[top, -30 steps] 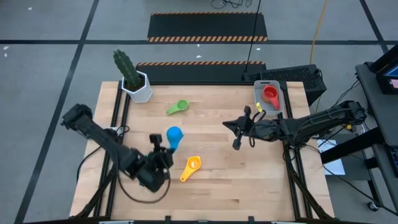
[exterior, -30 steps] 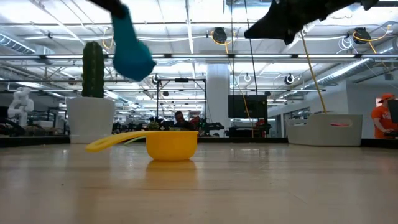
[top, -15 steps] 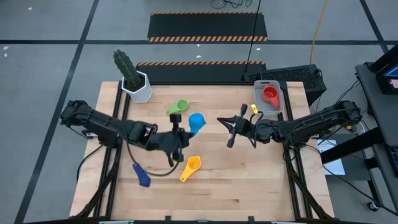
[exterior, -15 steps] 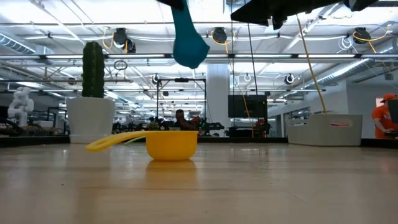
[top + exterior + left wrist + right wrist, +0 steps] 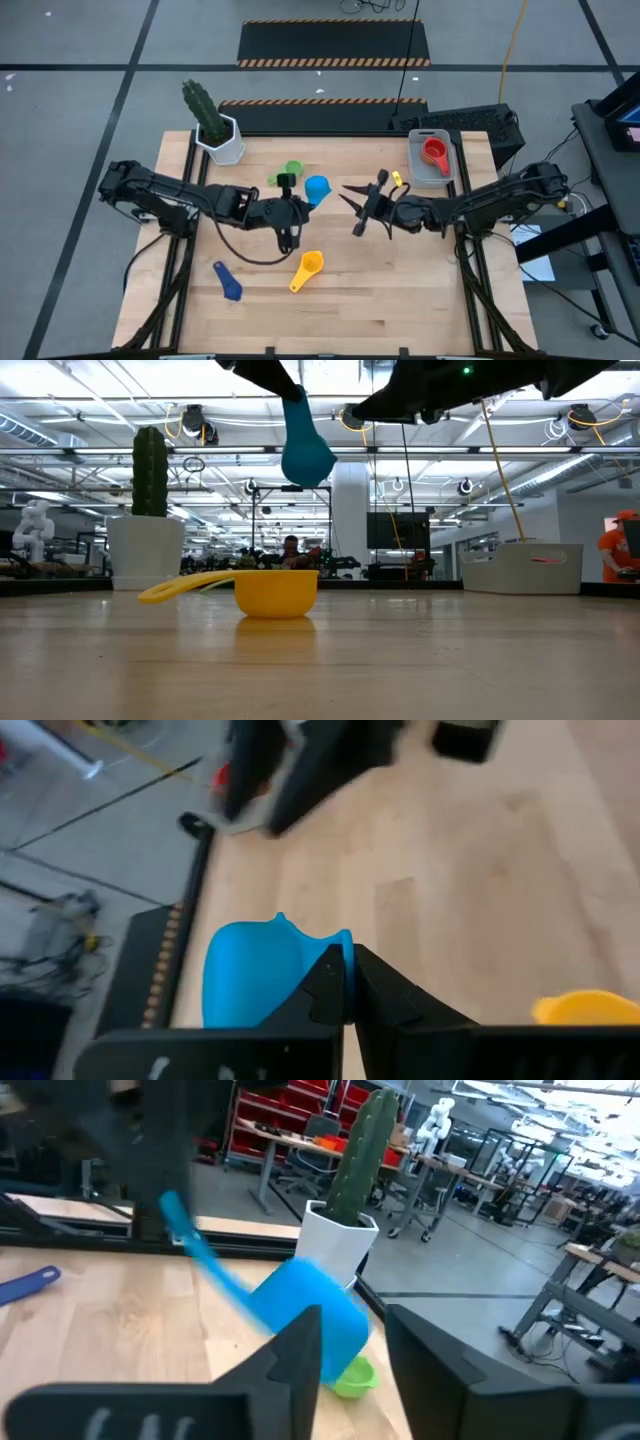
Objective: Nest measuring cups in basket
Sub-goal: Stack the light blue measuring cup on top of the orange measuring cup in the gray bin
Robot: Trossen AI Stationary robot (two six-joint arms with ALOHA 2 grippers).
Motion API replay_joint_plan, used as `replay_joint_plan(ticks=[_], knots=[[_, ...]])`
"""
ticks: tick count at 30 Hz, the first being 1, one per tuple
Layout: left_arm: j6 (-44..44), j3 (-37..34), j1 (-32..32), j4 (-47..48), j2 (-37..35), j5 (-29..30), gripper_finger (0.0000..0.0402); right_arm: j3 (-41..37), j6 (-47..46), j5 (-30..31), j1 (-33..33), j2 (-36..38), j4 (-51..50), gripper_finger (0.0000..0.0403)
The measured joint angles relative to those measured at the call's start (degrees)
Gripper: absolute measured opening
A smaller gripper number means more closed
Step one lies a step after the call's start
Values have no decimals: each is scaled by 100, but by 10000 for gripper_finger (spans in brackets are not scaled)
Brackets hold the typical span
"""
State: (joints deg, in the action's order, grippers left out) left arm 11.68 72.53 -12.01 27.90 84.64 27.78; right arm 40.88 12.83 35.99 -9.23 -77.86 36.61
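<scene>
My left tool (image 5: 290, 186) grips the light blue plastic measuring cup (image 5: 317, 189) by its handle, lifted mid-tabletop so my right tool (image 5: 352, 205), fingers parted, can take it toward the far-right grey-blue basket (image 5: 446, 168).

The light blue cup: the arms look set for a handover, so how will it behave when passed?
The light blue cup, pinched by its handle in the left gripper, looks stiff and light. Hanging bowl-down, it may swing. The smooth bowl could slip.

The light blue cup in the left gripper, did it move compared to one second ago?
Yes. The light blue cup, clamped in the left gripper, has travelled away from the orange cup, toward the green cup and the right gripper.
</scene>
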Motion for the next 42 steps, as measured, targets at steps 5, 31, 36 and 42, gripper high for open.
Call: replay_joint_plan(ticks=[5, 31, 36, 42], knots=[[31, -109, -56, -65, 4, -415, 9, 392, 186, -29, -138, -234, -211, 135], [4, -111, -120, -101, 31, -482, 6, 1389, 134, -1226, -203, -917, -1534, 141], [18, -111, -120, -153, 31, -482, 17, 1387, 190, -1222, -184, -1012, -1553, 141], [107, -111, -120, -286, 33, -528, 9, 1387, 185, -1217, -162, -1004, -1502, 116]])
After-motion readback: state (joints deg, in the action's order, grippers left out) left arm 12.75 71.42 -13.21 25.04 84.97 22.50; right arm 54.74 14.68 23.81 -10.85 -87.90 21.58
